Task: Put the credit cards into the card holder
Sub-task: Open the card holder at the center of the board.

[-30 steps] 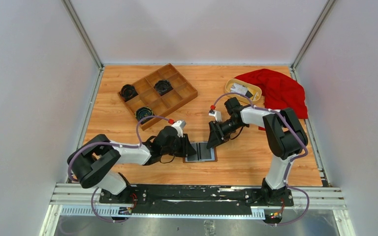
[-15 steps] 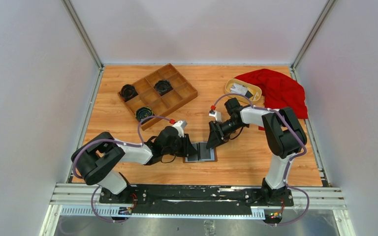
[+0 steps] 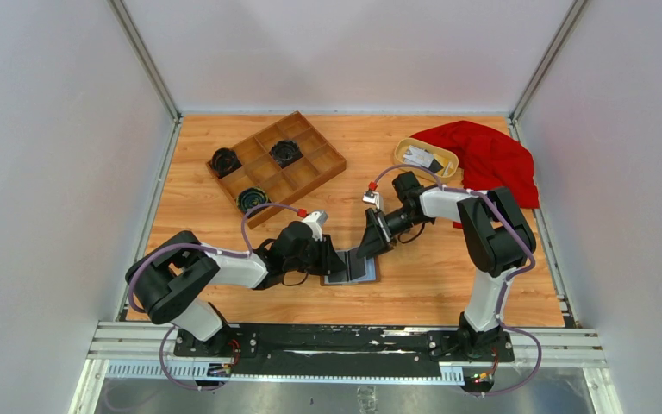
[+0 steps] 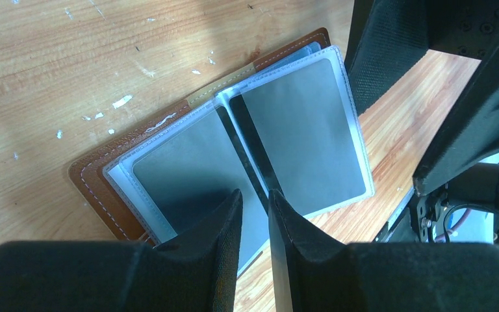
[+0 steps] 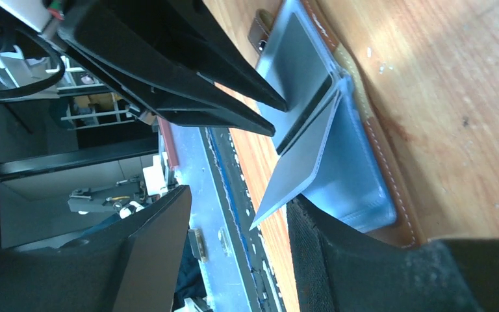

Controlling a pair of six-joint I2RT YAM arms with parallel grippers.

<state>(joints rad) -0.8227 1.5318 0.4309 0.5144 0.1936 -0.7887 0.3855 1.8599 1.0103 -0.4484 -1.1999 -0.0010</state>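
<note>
The brown card holder (image 3: 352, 267) lies open on the table, its grey-blue pockets facing up (image 4: 188, 169). My left gripper (image 4: 255, 194) is nearly shut with no card in it, with its fingertips by the holder's middle fold. My left gripper also shows in the top view (image 3: 334, 259). My right gripper (image 5: 240, 195) is open, and one finger (image 5: 364, 260) props up a clear pocket leaf (image 5: 299, 162) of the holder (image 5: 390, 169). In the top view my right gripper (image 3: 367, 250) is over the holder's right half. Cards lie in the yellow dish (image 3: 444, 164).
A wooden compartment tray (image 3: 277, 166) with black round parts stands at the back left. A red cloth (image 3: 483, 155) lies at the back right beside the dish. White walls stand on three sides of the table.
My right gripper has moved a little left and up over the holder and raised a pocket leaf. My left gripper has stayed about where it was.
</note>
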